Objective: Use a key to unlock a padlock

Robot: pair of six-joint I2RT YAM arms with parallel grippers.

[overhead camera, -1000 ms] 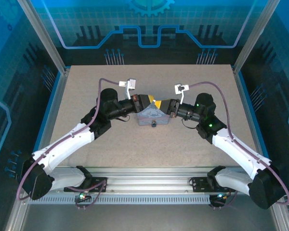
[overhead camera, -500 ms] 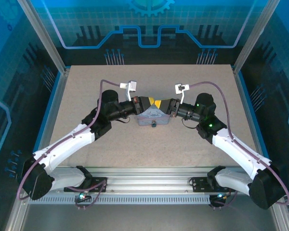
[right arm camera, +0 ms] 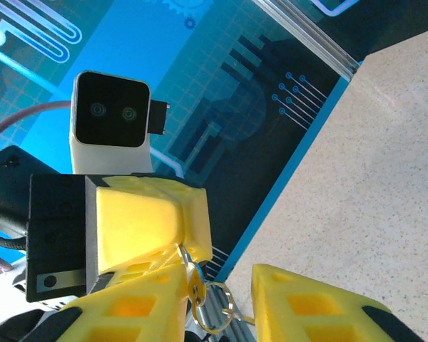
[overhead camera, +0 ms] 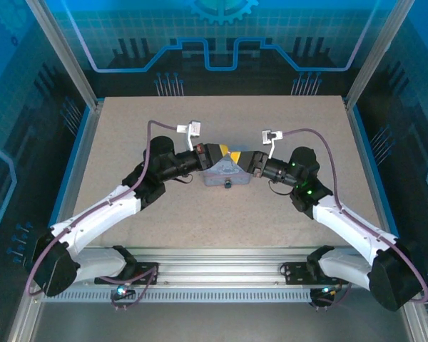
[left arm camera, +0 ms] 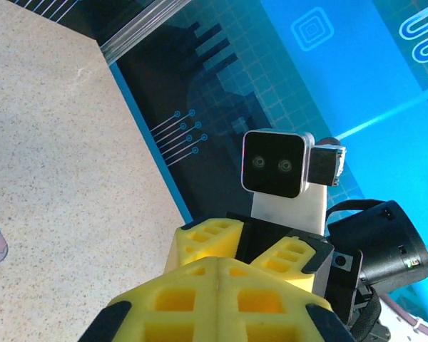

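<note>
While both arms met over a pale blue tin [overhead camera: 223,173] at the middle of the desk [overhead camera: 164,206], the left fingers [overhead camera: 229,152] and right fingers [overhead camera: 244,157] faced each other above it; the padlock [overhead camera: 228,184] sat at the tin's near edge. Left wrist view: the left fingers were pressed together. Right wrist view: the left fingers pinched a small key [right arm camera: 194,280] on a ring [right arm camera: 217,311]; the right fingers stood apart.

padlock [overhead camera: 228,184]: too small in the top view to tell shackle or keyhole.
key [right arm camera: 194,283]: blade hidden between the left gripper's [right arm camera: 180,246] pinched tips; its ring is whole in view just above the bottom edge.
tin [overhead camera: 215,176]: far side covered from above; print too blurred to read.
</note>
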